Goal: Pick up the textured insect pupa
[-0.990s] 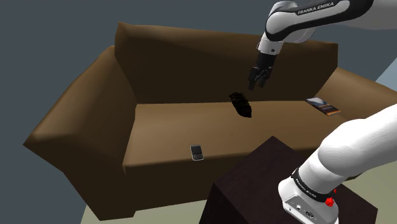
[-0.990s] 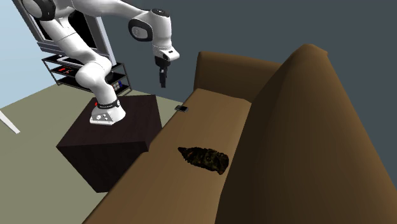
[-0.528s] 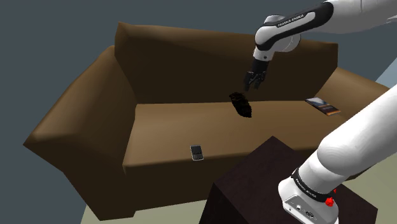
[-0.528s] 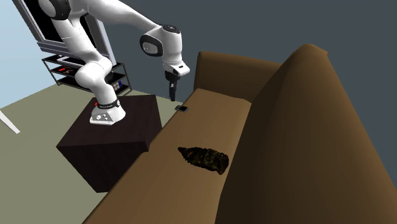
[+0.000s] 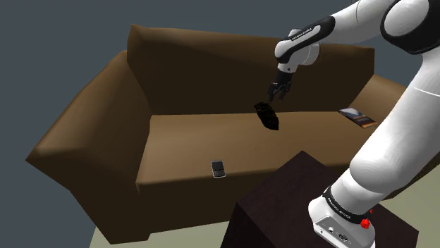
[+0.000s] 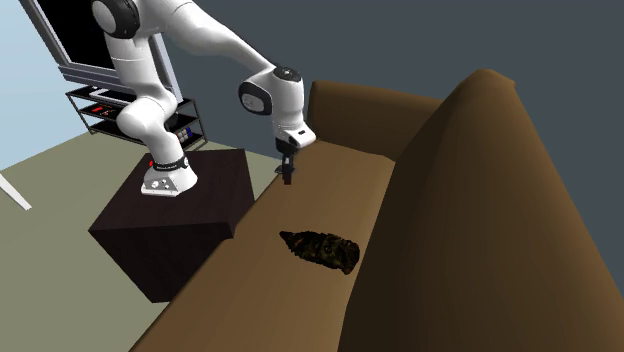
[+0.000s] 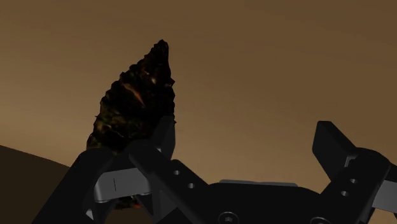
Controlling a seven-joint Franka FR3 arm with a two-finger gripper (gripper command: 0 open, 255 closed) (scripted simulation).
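A: On the seat of the brown sofa (image 5: 185,137), close to the backrest, lies the dark ridged pupa (image 5: 267,115). Where's your gripper (image 5: 276,93)?
B: Over the seat, apart from the pupa, which sits at its 7 o'clock in the shoulder view and 5 o'clock in the second exterior view. Jaws wide apart, gripping nothing.
A: Wrist view?
B: The pupa is ahead of one finger, not in the gap. You should shift sideways to centre it and span its narrow width, not its length. Then descend and close gently; the bumpy surface should give grip, I'd judge.
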